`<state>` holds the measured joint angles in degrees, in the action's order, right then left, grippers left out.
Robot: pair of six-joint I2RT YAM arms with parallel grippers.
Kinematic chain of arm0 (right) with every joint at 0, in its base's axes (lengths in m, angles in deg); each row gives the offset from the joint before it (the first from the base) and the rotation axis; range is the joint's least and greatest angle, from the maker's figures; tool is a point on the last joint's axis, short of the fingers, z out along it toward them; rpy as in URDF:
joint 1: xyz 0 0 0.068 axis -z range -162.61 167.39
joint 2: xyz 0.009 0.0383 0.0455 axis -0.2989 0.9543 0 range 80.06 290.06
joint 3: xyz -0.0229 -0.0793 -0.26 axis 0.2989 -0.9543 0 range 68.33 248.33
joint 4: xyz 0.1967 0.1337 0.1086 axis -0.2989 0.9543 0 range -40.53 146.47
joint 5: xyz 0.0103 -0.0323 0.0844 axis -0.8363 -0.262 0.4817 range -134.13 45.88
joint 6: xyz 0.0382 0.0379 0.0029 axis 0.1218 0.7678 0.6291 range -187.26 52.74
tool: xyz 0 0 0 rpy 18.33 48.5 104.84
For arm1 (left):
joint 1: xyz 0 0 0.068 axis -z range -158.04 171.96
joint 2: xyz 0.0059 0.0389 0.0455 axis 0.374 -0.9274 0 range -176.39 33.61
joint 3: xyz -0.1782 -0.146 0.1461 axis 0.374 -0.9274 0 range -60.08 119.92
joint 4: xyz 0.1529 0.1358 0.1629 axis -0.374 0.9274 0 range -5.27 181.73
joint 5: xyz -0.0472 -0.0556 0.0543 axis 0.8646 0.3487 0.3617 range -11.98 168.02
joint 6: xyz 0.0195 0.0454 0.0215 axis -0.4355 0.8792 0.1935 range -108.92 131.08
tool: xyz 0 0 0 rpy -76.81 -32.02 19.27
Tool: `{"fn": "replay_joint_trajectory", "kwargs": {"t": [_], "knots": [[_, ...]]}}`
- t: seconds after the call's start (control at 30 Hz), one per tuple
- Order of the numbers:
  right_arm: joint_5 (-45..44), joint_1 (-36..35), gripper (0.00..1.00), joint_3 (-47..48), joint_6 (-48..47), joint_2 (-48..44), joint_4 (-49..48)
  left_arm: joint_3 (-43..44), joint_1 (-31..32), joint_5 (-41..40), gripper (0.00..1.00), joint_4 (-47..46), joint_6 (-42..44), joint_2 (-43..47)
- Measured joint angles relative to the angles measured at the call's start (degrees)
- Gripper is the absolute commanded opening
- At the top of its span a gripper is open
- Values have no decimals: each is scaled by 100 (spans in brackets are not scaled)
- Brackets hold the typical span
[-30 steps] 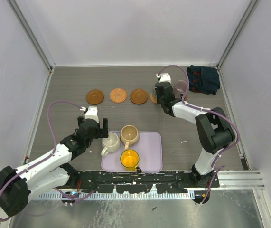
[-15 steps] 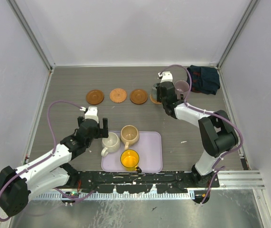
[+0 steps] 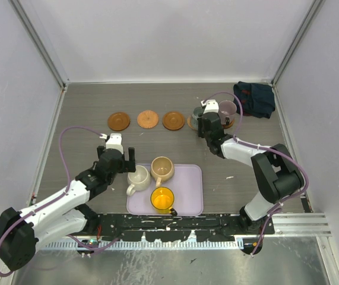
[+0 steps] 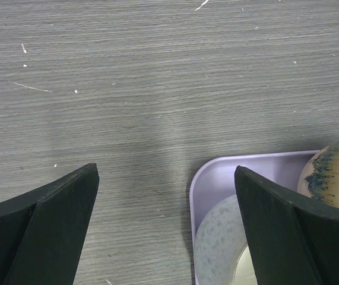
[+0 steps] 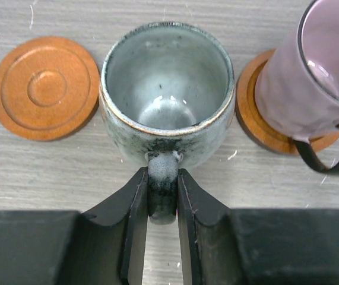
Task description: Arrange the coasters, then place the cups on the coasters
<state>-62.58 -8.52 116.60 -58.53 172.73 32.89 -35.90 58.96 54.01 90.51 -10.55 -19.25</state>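
My right gripper [image 5: 162, 173] is shut on the handle of the grey-green cup [image 5: 166, 89], which stands upright between two coasters at the back of the table. To its left lies a bare coaster [image 5: 44, 88]. On the coaster [image 5: 253, 119] to its right stands the mauve cup [image 5: 311, 65]. From above, an orange coaster edge [image 3: 190, 123] shows just left of the grey-green cup [image 3: 199, 111]. Three bare coasters [image 3: 148, 119] lie in a row further left. The cream cup [image 3: 138, 176], tan cup [image 3: 162, 168] and yellow cup [image 3: 162, 199] sit on the lavender tray [image 3: 192, 193]. My left gripper [image 3: 117, 155] is open, left of the cream cup.
A dark blue cloth [image 3: 254, 98] lies bunched in the back right corner, just beyond the mauve cup. The tray's corner [image 4: 208, 172] reaches in between my left fingers. Side walls enclose the table.
My right gripper has shifted slightly nearer with the grey-green cup, which now shows beside the mauve cup. The left arm has not moved.
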Motion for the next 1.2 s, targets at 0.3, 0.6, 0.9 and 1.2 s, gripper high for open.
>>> {"fn": "replay_joint_trajectory", "kwargs": {"t": [0.3, 0.6, 0.9, 1.2], "knots": [[20, -61, 35, -151, 232, -72, 354, -2, 0, 4, 98, 0, -4, 4], [63, -79, 54, 37, 463, -81, 918, -70, 0, 17, 98, -2, -26, 127], [79, -98, 59, 321, 649, -83, 1364, -107, 0, 20, 98, -24, -44, 168], [-31, -98, 63, 332, 907, -243, 1388, -114, 0, 22, 98, -39, -48, 168]]}}
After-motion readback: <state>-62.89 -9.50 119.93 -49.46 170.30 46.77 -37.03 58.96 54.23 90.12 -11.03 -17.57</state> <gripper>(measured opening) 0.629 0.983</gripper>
